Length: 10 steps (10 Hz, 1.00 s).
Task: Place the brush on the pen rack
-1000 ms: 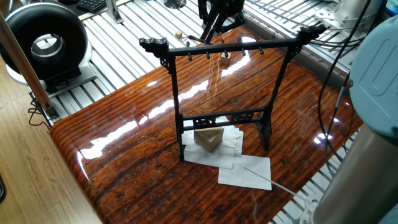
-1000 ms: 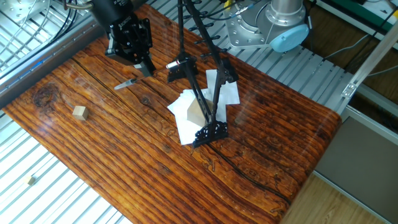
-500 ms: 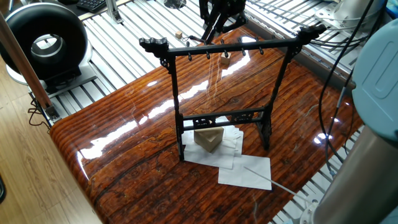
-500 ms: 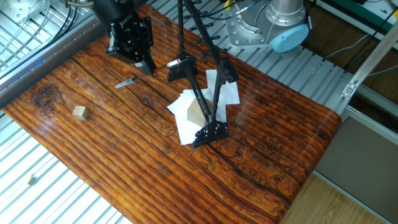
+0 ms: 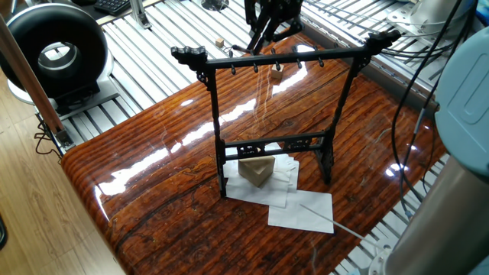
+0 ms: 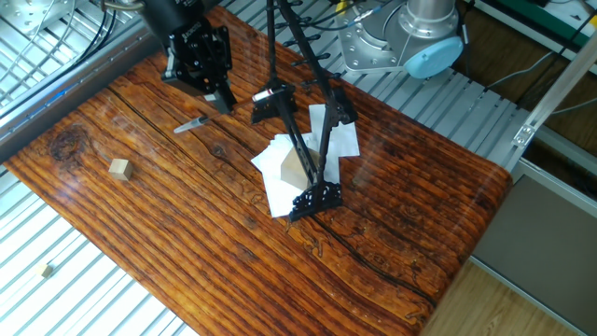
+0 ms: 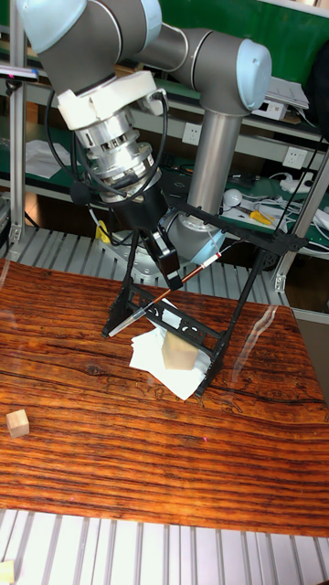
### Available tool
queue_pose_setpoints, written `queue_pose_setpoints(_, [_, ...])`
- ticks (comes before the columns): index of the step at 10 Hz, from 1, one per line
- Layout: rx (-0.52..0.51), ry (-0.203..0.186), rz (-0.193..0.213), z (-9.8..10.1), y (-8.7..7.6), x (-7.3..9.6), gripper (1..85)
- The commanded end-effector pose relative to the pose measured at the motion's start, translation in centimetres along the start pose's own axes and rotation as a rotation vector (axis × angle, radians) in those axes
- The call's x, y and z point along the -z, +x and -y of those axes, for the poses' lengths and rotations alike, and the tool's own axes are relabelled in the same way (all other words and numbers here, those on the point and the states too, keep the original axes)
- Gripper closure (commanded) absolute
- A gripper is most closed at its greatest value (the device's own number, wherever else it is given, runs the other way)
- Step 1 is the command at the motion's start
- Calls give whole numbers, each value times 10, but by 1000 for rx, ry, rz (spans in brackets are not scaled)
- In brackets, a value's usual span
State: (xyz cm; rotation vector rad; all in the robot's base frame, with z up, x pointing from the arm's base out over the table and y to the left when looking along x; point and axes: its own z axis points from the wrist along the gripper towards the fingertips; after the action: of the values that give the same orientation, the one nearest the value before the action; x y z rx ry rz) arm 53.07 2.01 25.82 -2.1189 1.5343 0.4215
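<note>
The pen rack (image 5: 283, 59) is a tall black frame standing mid-table; it also shows in the other views (image 6: 300, 145) (image 7: 239, 302). My gripper (image 7: 172, 278) is shut on the brush (image 7: 137, 313), a thin shaft held tilted in the air, pale tip low and to the left. In the other fixed view the gripper (image 6: 222, 101) hangs left of the rack, with the brush (image 6: 191, 123) sticking out below it, apart from the frame. In one fixed view the gripper (image 5: 263, 34) sits behind the crossbar and the brush is hard to make out.
White paper sheets (image 5: 302, 210) and a tan wedge block (image 5: 257, 172) lie at the rack's feet. A thin pale rod (image 5: 327, 221) shows in front of the paper. A small wooden cube (image 6: 118, 168) sits on the table, another (image 6: 47, 271) on the metal slats. The robot base (image 6: 410, 42) stands behind.
The gripper with the brush has barely moved in the other fixed view. The rack, paper and cubes have not moved.
</note>
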Motion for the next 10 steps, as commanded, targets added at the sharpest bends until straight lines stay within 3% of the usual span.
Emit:
queue_pose_setpoints(1, [5,19,18,2,-4,0,847])
queue_pose_setpoints(10, [18,55,1,7,1,0,847])
